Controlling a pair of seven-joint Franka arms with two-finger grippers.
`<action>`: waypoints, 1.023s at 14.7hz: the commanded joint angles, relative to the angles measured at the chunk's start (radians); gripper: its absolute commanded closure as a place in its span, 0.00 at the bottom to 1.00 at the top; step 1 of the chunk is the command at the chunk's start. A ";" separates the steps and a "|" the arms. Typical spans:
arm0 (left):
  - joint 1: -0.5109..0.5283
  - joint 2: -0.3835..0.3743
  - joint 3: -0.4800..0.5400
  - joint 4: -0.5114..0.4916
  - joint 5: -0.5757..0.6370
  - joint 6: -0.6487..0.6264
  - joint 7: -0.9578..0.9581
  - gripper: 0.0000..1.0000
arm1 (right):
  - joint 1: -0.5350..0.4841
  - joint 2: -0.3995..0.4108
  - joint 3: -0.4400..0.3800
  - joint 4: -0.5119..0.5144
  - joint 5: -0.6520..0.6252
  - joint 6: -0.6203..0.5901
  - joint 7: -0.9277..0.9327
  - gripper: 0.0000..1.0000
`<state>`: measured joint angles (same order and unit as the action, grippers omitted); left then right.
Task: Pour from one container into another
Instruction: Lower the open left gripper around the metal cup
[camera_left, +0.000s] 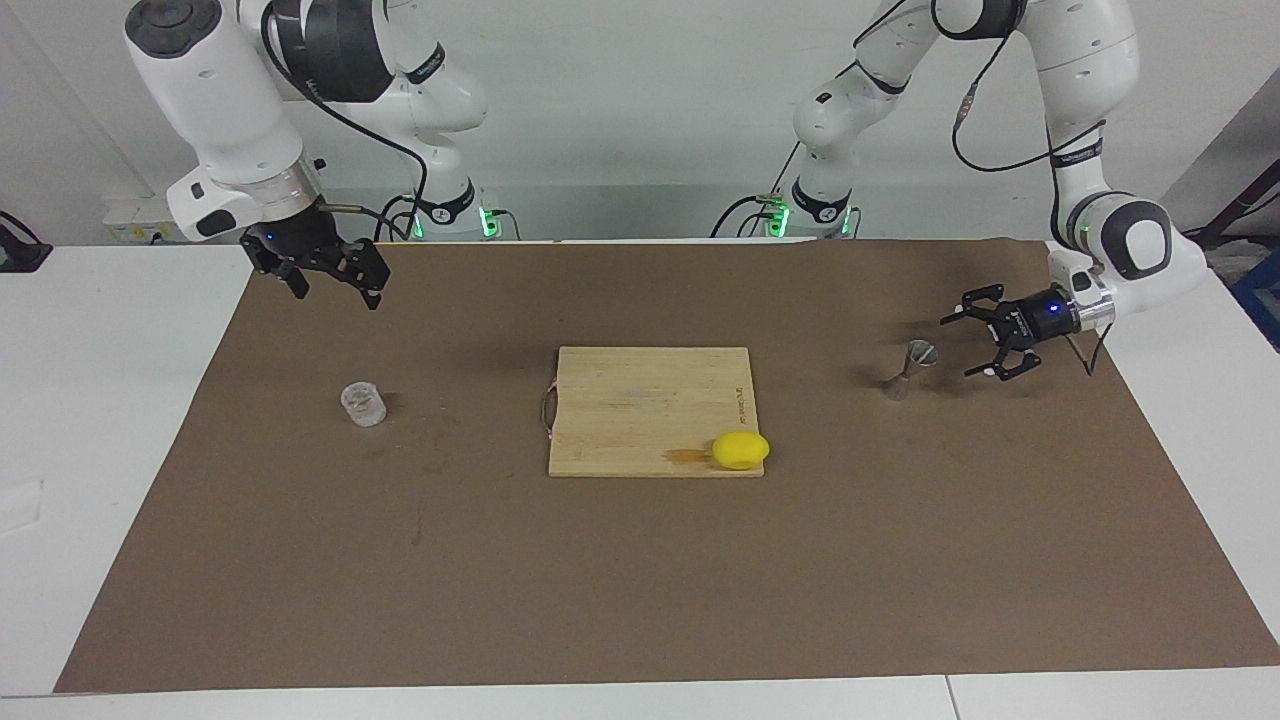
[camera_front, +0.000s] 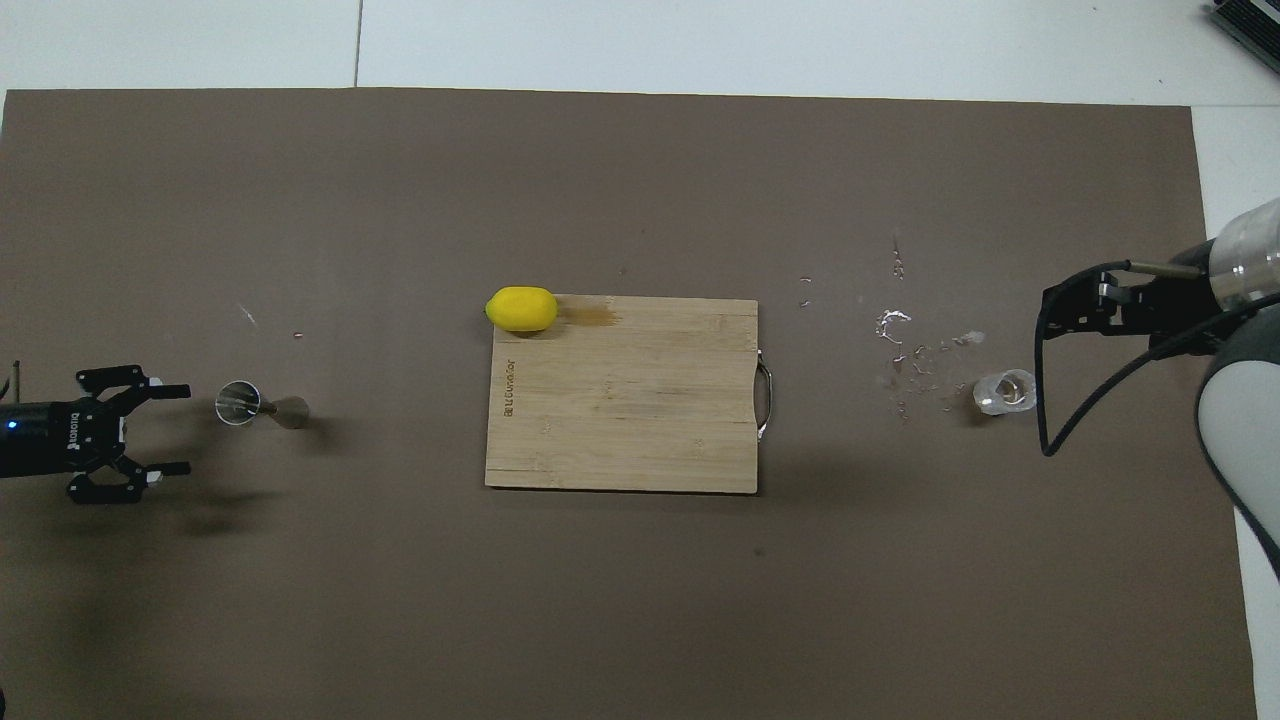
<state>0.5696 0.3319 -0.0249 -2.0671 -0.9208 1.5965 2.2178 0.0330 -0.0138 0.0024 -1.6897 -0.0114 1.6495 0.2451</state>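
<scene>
Right gripper (camera_front: 1062, 308) fingertips hidden under own body overhead; glass cup (camera_left: 363, 404) contents unclear.
</scene>
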 joint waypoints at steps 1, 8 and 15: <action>0.007 0.029 -0.007 -0.021 -0.064 0.002 0.059 0.00 | -0.010 -0.022 0.002 -0.024 0.025 0.012 -0.018 0.00; -0.022 0.105 -0.009 -0.039 -0.182 -0.032 0.256 0.00 | -0.010 -0.022 0.002 -0.024 0.025 0.012 -0.018 0.00; -0.088 0.121 -0.007 -0.042 -0.248 -0.122 0.284 0.00 | -0.010 -0.022 0.002 -0.024 0.025 0.012 -0.018 0.00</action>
<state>0.5070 0.4560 -0.0451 -2.1030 -1.1330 1.4968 2.4783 0.0330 -0.0138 0.0024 -1.6897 -0.0114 1.6495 0.2451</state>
